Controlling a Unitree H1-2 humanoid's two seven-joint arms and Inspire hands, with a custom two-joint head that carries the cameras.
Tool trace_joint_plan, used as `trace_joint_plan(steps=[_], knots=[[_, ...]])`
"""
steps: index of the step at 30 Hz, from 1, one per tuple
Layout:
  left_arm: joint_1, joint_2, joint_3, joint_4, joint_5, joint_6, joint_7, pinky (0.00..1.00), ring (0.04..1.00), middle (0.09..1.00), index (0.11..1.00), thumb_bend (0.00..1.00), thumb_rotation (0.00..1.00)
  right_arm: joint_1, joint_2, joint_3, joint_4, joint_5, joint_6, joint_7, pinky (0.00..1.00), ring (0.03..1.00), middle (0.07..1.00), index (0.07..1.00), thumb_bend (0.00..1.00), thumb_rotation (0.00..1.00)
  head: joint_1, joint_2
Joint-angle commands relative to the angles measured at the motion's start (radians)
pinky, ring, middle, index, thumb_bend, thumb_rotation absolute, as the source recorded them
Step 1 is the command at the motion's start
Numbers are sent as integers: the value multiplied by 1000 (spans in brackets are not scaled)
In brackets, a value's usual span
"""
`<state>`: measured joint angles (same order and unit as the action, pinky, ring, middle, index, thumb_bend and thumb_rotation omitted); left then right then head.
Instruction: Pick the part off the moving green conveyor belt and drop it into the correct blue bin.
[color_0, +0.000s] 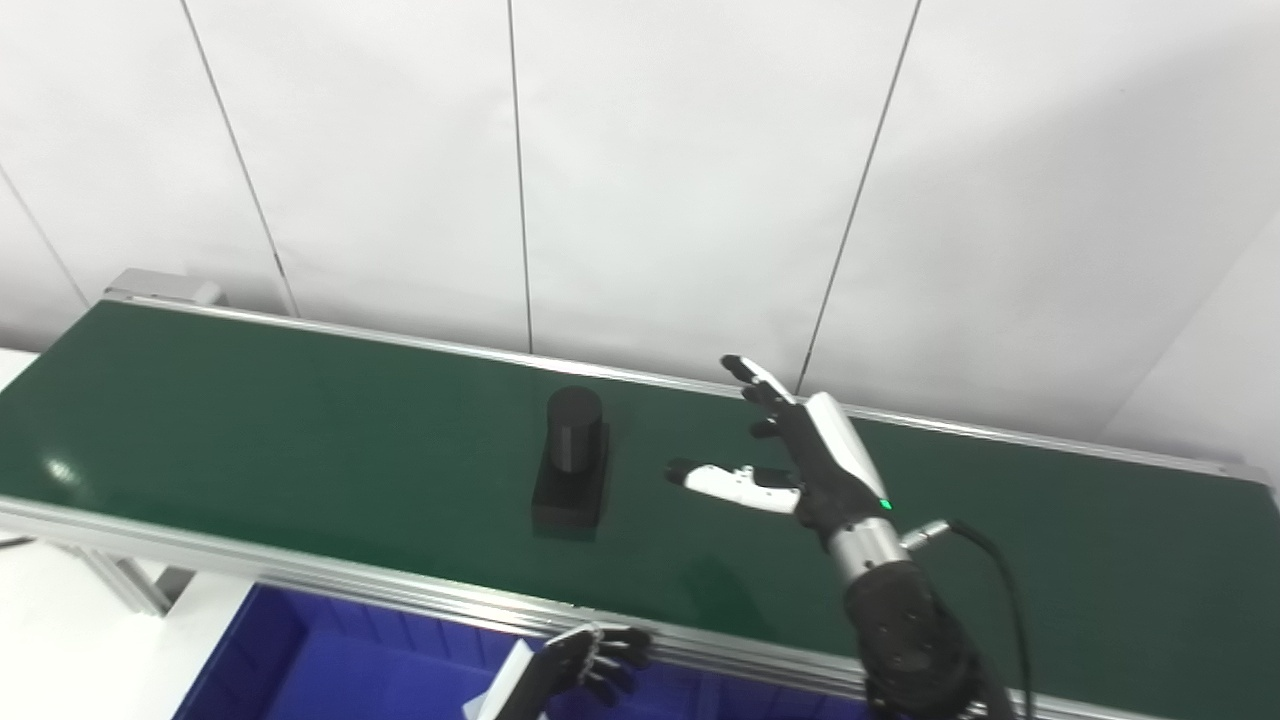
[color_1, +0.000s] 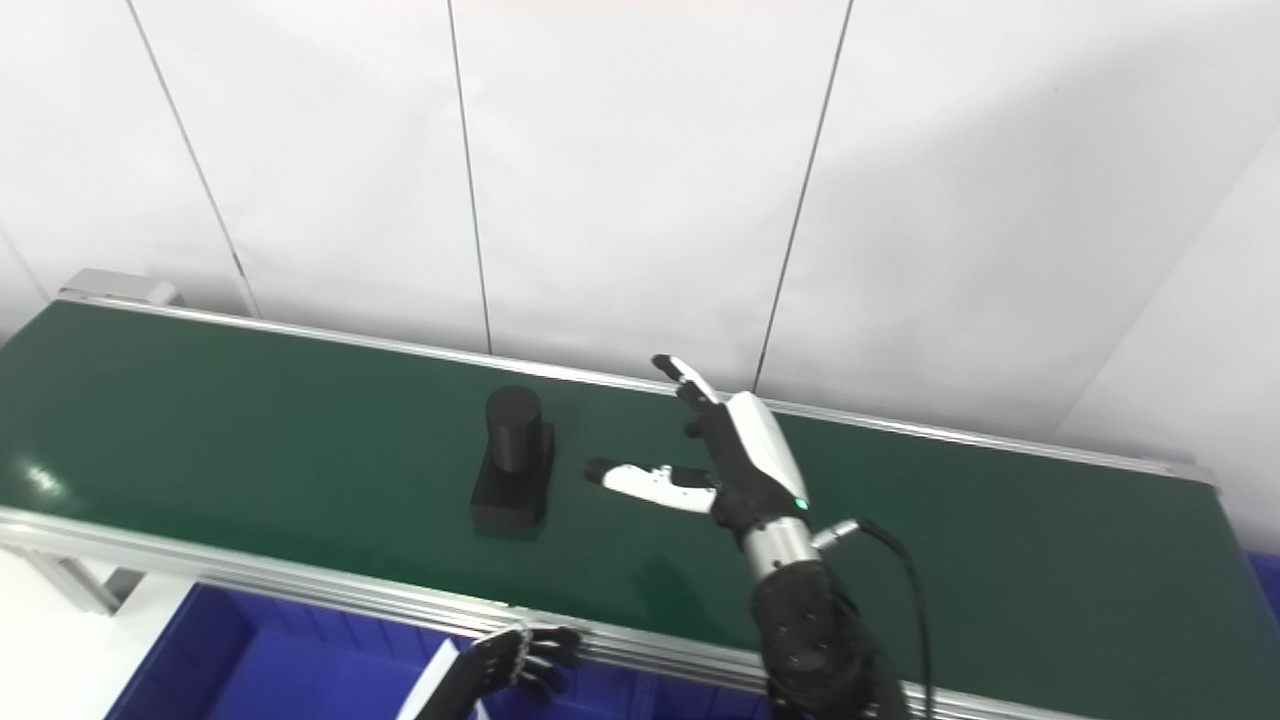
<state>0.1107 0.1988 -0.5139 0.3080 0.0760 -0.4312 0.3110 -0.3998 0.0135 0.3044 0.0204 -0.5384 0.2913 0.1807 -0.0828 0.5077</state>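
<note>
A black part (color_0: 571, 460), a cylinder standing on a rectangular base, stands upright on the green conveyor belt (color_0: 250, 430) near its middle. My right hand (color_0: 800, 450) is open above the belt, just right of the part, thumb pointing toward it and fingers stretched toward the far rail, touching nothing. My left hand (color_0: 585, 662) is low at the bottom edge, below the belt's near rail and over the blue bin (color_0: 300, 660), with its fingers curled; it holds nothing that I can see.
The belt has aluminium rails along its near edge (color_0: 300, 575) and far edge (color_0: 1000, 430). A white panelled wall (color_0: 640, 170) stands close behind. The belt's metal frame legs (color_0: 130, 585) show at the lower left. A black cable (color_0: 1000, 590) loops off my right wrist.
</note>
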Motion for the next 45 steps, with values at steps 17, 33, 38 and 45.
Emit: trace_joint_plan(steps=[17,33,38,45], knots=[[26,-59,120,-31,-41,-39,-109,451,534,617,680,678,346,-167,38,35,193,-44,35,-47,786,896,949,932,800,510,-92,19],[32,-55,126,-50,-10,-39,-131,361,446,526,643,624,341,-320,74,69,594,-15,-54,-171,815,907,934,927,839,494,-148,26],[35,-50,116,-62,-9,-39,-136,324,416,499,625,611,344,-362,81,77,699,-8,-69,-195,850,922,943,935,841,491,-143,30],[41,-53,111,-70,-15,-39,-138,324,415,495,618,615,355,-413,94,101,829,-6,-98,-225,861,929,955,943,849,480,-131,33]])
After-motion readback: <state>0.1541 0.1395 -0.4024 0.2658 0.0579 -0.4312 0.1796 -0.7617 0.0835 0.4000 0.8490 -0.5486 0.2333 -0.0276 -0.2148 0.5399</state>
